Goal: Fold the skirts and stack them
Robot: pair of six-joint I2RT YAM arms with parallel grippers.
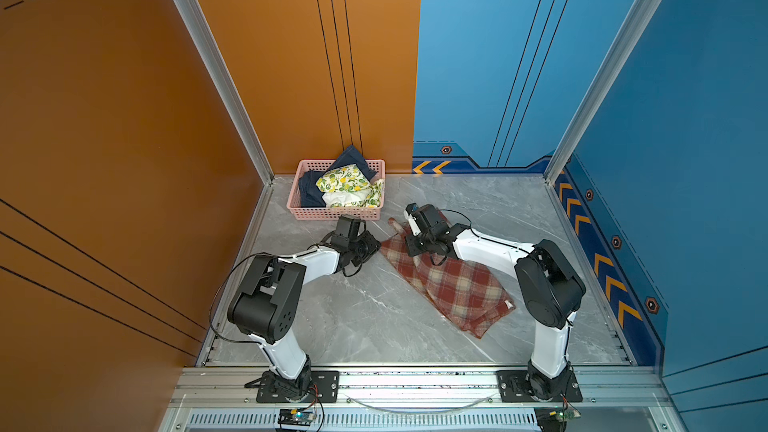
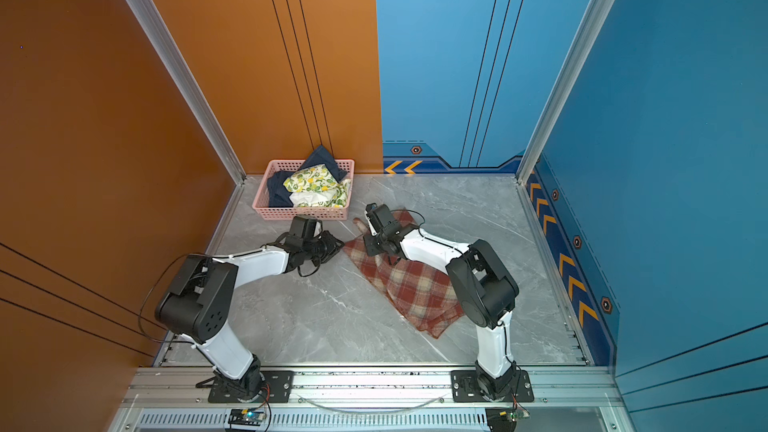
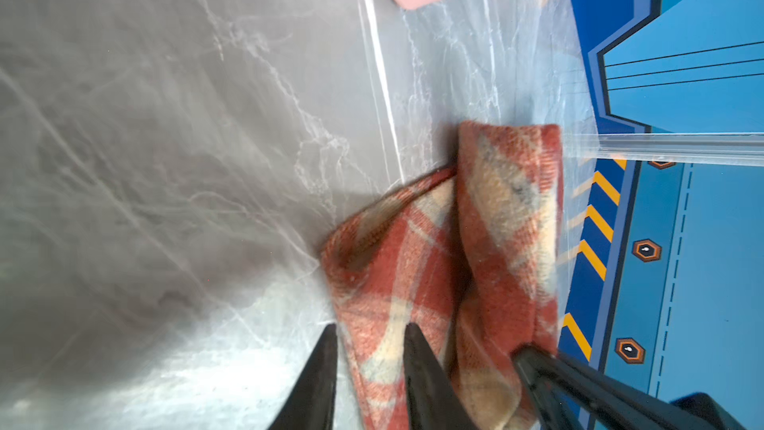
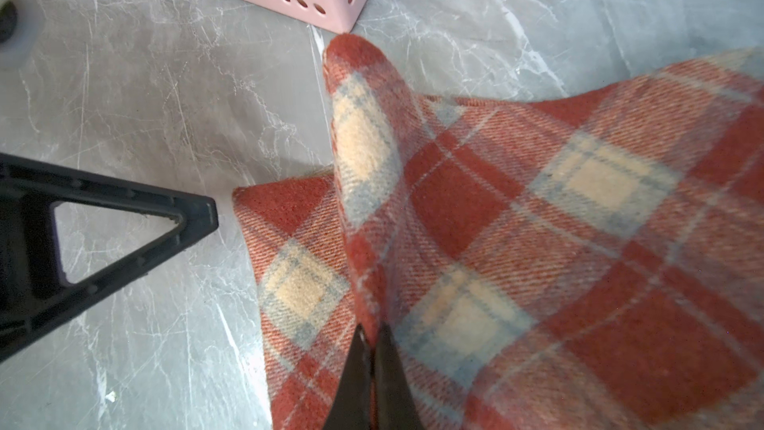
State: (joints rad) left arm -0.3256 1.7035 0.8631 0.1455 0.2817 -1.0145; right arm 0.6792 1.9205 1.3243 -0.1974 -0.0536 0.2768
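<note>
Plaid skirt [image 1: 453,284] lies on worktop [image 1: 332,317]; I see right fingers [image 4: 355,382] clenched on its fold, left fingers [image 3: 320,378] parted at its edge.

Plaid skirt [image 4: 537,208]: woolly cloth, coarse twill weave, fuzzy nap, matt.
Lemon-print skirt [image 1: 345,187]: thin, smooth cloth, matt.
Denim skirt [image 1: 309,193]: heavy dark cloth, dull.
Basket [image 4: 333,14]: pink plastic, perforated, smooth, slight sheen.
Tabletop [image 1: 353,313]: grey marble-look slab, veined, polished, catching glare.
Frame rails [image 1: 415,380]: bare brushed metal, aluminium by look.
Arm shells [image 1: 316,263]: glossy white plastic.
Joints [image 1: 266,301]: matt black.
Wall panels [image 1: 104,118]: flat, smooth, satin finish.
</note>
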